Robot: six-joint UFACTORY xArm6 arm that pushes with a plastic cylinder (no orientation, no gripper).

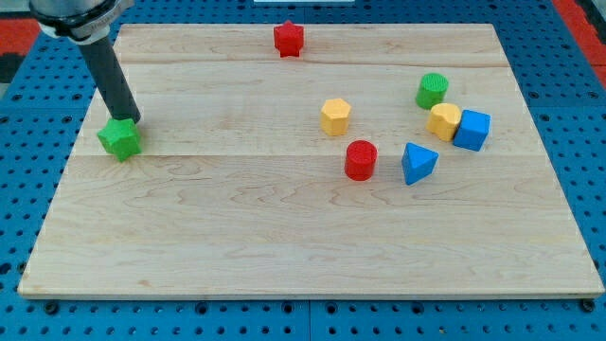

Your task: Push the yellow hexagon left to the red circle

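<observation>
The yellow hexagon (335,116) lies right of the board's middle. The red circle (361,160) lies just below and to its right, a small gap apart. My tip (130,119) is far to the view's left, touching the top edge of a green star-shaped block (119,138). The rod rises from there up and to the left, out of the view.
A red star-shaped block (289,39) lies near the top edge. At the right are a green cylinder (432,91), a yellow rounded block (443,121), a blue cube (472,130) touching it, and a blue triangle (417,163). The wooden board (284,246) lies on a blue pegboard.
</observation>
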